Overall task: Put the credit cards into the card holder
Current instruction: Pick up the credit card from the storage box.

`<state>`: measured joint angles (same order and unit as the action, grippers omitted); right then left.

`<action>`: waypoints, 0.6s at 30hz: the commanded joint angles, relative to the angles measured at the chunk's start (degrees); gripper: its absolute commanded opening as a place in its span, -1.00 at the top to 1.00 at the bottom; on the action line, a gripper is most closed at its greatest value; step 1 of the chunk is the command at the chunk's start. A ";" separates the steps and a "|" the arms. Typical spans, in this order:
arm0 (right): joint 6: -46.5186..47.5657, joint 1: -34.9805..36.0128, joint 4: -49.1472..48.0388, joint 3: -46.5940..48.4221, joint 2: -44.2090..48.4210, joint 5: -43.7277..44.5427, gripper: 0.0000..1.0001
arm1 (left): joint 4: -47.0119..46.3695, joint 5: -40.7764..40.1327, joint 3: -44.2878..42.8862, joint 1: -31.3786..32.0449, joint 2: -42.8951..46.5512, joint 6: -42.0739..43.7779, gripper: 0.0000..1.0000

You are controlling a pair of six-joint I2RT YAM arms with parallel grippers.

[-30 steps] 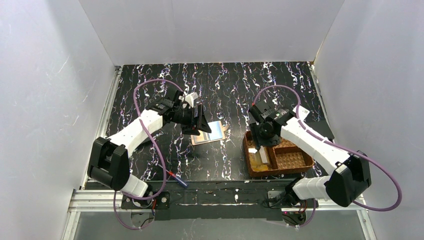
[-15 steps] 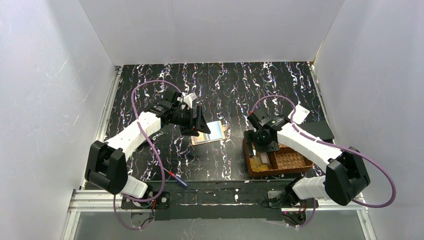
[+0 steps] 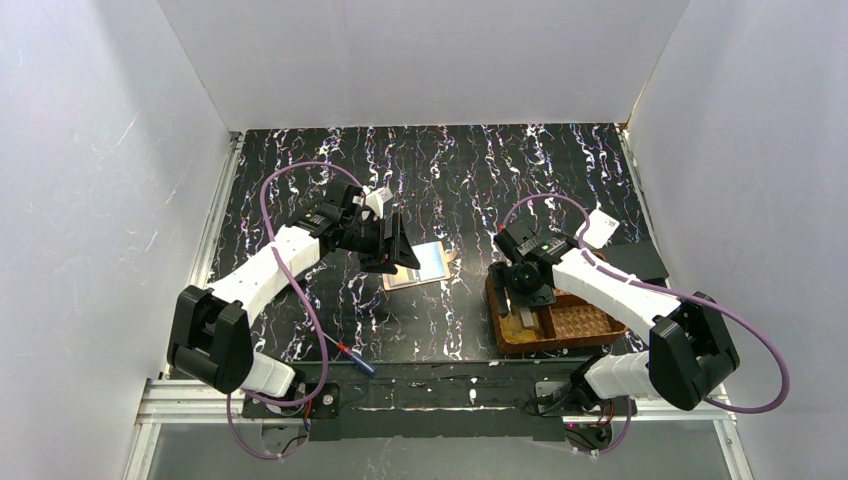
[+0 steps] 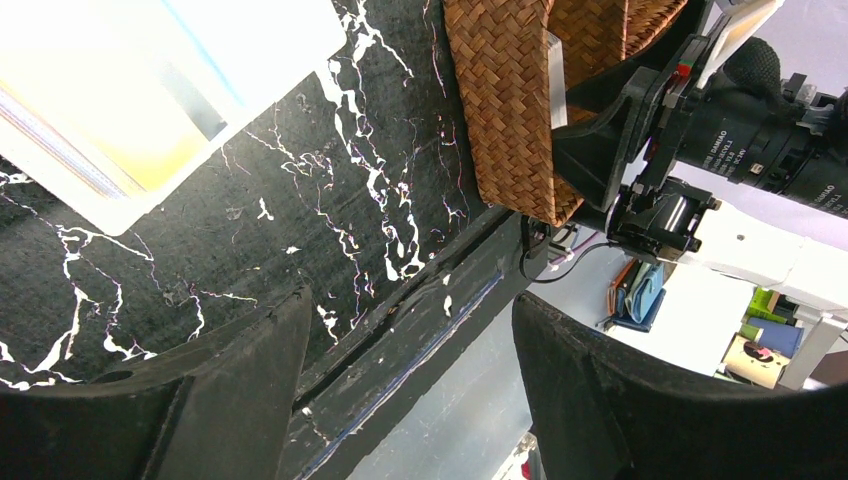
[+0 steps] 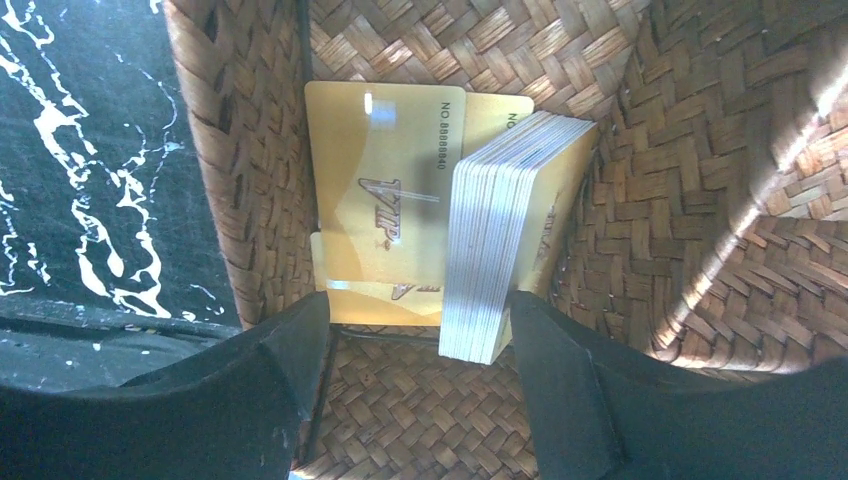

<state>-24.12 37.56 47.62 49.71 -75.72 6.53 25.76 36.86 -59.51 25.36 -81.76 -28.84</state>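
Arms apart in the top view: we see the left gripper (image 3: 398, 258) hovering over the marbled table (image 3: 460, 160), the open card (image 3: 425, 266) holder just beyond its tips, and the right gripper (image 3: 524, 292) sunk into the woven basket (image 3: 590, 322). Left wrist: jaws wide, nothing between, that holder ahead of them. Right wrist: jaws wide as well, gripping nothing; a stack of credit cards (image 5: 490, 240) stands on edge between the fingers, gold cards (image 5: 380, 200) flat behind it.
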 commanded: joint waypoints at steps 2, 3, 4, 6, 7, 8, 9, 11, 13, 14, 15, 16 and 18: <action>-0.40 -0.08 2.45 1.62 0.05 6.22 -0.49 | 0.50 0.58 0.39 0.30 2.41 0.35 -0.44; -0.26 -0.04 2.96 2.17 -0.14 7.14 -0.48 | 0.52 0.61 0.36 0.34 2.39 0.44 -0.44; -0.11 -0.01 3.60 2.71 -0.32 8.27 -0.45 | 0.52 0.66 0.19 0.30 2.24 0.53 -0.44; -0.05 0.16 5.31 4.08 -0.82 10.62 -0.40 | 0.52 0.69 0.03 0.31 2.28 0.61 -0.44; -0.06 0.24 5.91 4.64 -0.97 11.49 -0.38 | 0.52 0.70 -0.12 0.30 2.26 0.62 -0.44; -0.12 0.42 6.46 5.16 -1.07 12.30 -0.35 | 0.52 0.75 -0.15 0.34 2.30 0.63 -0.44; -0.06 0.60 6.85 5.63 -1.09 12.81 -0.33 | 0.52 0.80 -0.19 0.35 2.30 0.63 -0.45; -0.07 0.99 7.38 6.45 -1.09 13.29 -0.29 | 0.44 0.91 -0.22 0.30 2.29 0.69 -0.45; -0.26 1.58 8.05 7.35 -1.32 13.87 -0.21 | 0.39 1.01 -0.23 0.31 2.22 0.86 -0.45; -0.38 1.91 8.41 7.59 -1.46 14.38 -0.17 | 0.42 1.08 -0.19 0.30 2.11 0.93 -0.45; -0.42 2.27 8.65 7.74 -1.80 15.07 -0.14 | 0.43 1.14 -0.24 0.30 2.08 1.04 -0.45; -0.41 2.46 8.92 7.78 -2.15 15.53 -0.13 | 0.43 1.30 -0.20 0.30 1.99 1.13 -0.45; -0.61 2.98 9.28 8.20 -2.66 15.37 -0.12 | 0.42 1.59 -0.25 0.30 2.06 1.27 -0.45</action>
<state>-23.86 39.45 54.23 55.43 -76.96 19.02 25.76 36.93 -59.51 25.36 -81.76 -28.56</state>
